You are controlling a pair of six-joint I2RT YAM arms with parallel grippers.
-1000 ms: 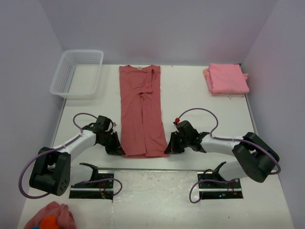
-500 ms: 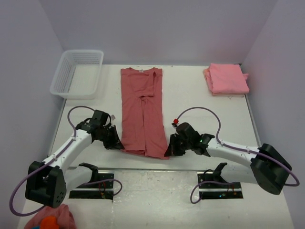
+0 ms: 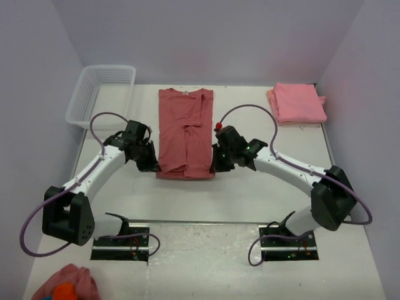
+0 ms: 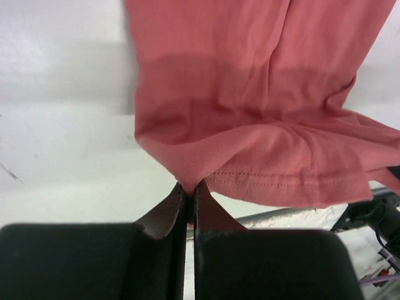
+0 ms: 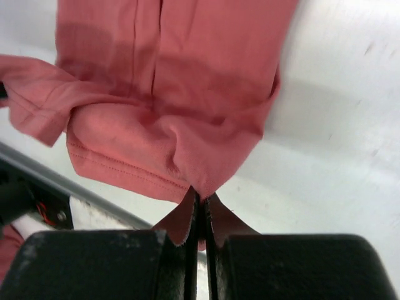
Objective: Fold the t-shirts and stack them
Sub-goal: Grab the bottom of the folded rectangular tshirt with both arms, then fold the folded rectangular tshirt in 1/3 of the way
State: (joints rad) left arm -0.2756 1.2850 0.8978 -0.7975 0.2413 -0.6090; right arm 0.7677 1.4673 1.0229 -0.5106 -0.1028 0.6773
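A dusty-rose t-shirt, folded to a narrow strip, has its near corners pinched tight by the left gripper and right gripper.

I saw a plain dusty rose-red t-shirt at centre frame, a lighter salmon-pink t-shirt upper right, a white lattice basket upper left, and a pink cloth lump with an orange patch lower left.

- left gripper: jaws clamped on the rose-red t-shirt's near-left hem corner, arm reaching forward
- right gripper: clamped on its near-right corner, arm angled inward
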